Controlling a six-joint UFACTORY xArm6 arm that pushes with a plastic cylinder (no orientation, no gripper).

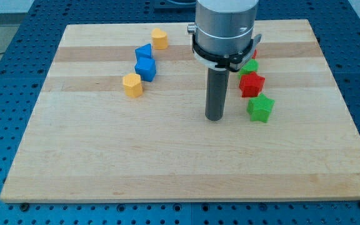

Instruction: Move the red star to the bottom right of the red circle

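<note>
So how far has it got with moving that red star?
Nothing looks done yet. The red star sits between two green blocks at the view's right; the red circle is mostly hidden behind the arm. My tip rests left of the star, not touching. The whole push remains.

Star point(251, 84) right of my tip point(215, 117)

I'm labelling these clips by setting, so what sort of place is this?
Probably a robotics lab bench. A wooden board lies on a blue perforated mounting table, the kind used for fixing equipment. My tip rests on the board among small coloured blocks, just left of the green star.
</note>
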